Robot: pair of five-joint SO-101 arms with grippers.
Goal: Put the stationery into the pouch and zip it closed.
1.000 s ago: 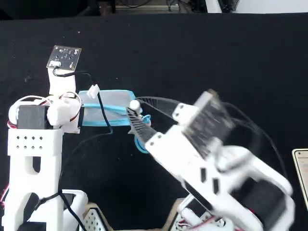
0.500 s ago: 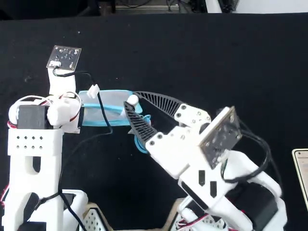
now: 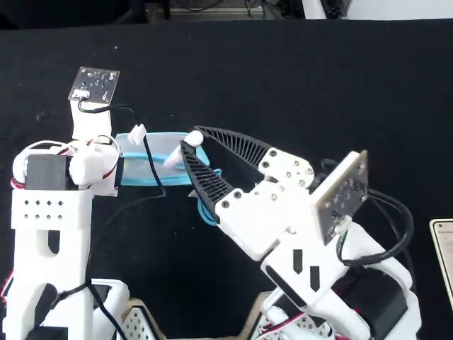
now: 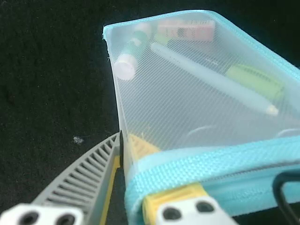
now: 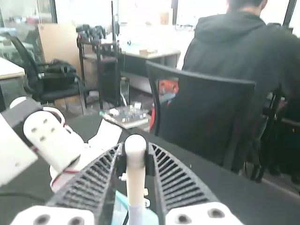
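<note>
A clear mesh pouch (image 3: pixel 159 164) with light-blue trim lies on the black table. In the left wrist view the pouch (image 4: pixel 197 117) holds a teal pen (image 4: pixel 211 77), a pink eraser (image 4: pixel 185 29), a white-capped stick (image 4: pixel 125 65) and a green piece (image 4: pixel 255 80). My left gripper (image 4: pixel 133 187) is shut on the pouch's blue edge at its left end. My right gripper (image 3: pixel 195 147) is shut on a white pen (image 3: pixel 187 146) and holds it over the pouch's right end. The right wrist view has the pen (image 5: pixel 135 164) upright between the black ribbed fingers (image 5: pixel 176 180).
The left arm (image 3: pixel 67 173) stands over the pouch's left end, its cable (image 3: pixel 145 159) draped across the pouch. A pale card (image 3: pixel 443 244) lies at the table's right edge. Black cloth stretches open behind the pouch.
The right arm has turned its wrist and carried the white pen up and left, closer over the pouch. The left arm and the pouch have kept still.
</note>
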